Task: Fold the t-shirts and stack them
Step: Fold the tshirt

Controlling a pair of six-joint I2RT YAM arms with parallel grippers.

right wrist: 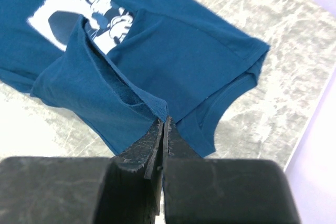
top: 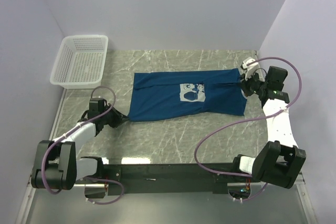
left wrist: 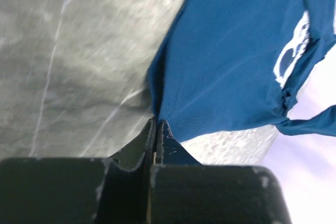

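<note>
A dark blue t-shirt (top: pixel 157 98) lies stretched across the table, its pale square print (top: pixel 192 92) facing up. My left gripper (top: pixel 125 117) is at the shirt's near left corner. In the left wrist view the jaws (left wrist: pixel 156 121) are shut, and the cloth (left wrist: pixel 231 66) is drawn to a point between the tips. My right gripper (top: pixel 244 84) is at the shirt's right end. In the right wrist view it (right wrist: pixel 163 121) is shut on a raised fold of the shirt (right wrist: pixel 184 51) beside the neck opening (right wrist: pixel 231 103). A flap there lies folded over part of the print (right wrist: pixel 89 9).
A white mesh basket (top: pixel 81 61) stands at the far left corner of the marble-patterned table (top: pixel 173 135). Pale walls close in the left, back and right sides. The arms' black base rail (top: pixel 157 174) runs along the near edge.
</note>
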